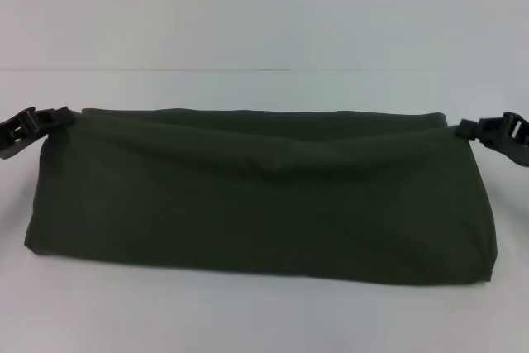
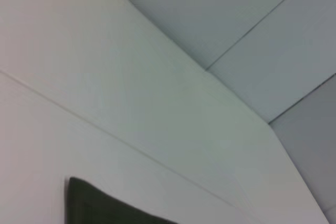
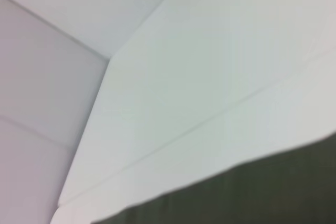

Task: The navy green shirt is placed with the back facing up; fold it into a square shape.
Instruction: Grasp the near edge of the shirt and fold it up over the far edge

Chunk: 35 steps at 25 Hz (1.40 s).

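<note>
The soft, smooth navy green shirt [image 1: 264, 196] is folded long; its far corners are pinched tight by the left gripper [image 1: 64, 116] and right gripper [image 1: 463, 128].

Open white tabletop [image 1: 248, 320] on every side of the shirt

Bare surface in front of the dark olive-green shirt [image 1: 264, 196] and behind it up to the far edge. Blocked at both upper corners: left gripper [image 1: 37, 126] and right gripper [image 1: 496, 131] touching the cloth there, leaving only narrow strips along the shirt's sides lower down.
</note>
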Available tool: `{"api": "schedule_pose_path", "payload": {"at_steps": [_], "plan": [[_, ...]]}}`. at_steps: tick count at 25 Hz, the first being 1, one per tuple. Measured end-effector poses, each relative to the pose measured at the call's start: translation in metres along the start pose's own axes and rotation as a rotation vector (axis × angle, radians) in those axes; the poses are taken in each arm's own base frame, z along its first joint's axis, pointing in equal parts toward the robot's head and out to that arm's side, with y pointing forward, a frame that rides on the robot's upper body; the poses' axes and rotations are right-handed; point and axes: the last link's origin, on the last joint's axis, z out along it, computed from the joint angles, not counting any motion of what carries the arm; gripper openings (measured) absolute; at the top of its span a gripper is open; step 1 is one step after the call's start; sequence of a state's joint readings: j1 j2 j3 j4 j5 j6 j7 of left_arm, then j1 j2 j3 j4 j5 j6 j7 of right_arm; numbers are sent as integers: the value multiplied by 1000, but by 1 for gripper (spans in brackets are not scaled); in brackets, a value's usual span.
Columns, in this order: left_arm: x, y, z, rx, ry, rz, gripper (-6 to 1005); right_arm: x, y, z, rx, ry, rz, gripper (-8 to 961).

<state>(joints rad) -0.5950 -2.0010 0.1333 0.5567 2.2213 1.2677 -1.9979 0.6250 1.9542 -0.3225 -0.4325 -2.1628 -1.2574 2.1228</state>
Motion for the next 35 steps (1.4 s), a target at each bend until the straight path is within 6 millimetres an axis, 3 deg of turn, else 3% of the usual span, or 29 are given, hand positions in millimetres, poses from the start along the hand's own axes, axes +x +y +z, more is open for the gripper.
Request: {"api": "schedule_pose_path", "payload": {"at_steps": [5,16,35], "plan": [[1,2,14,24,70,23,36,-4,1,17,36,-72,-28,17],[9,9,37,66,156,71,37,-13,7,26,30,-166,-51,20],[-1,16,74,203,241,176,37,-5,11,64,141,-245,-142,32]]}}
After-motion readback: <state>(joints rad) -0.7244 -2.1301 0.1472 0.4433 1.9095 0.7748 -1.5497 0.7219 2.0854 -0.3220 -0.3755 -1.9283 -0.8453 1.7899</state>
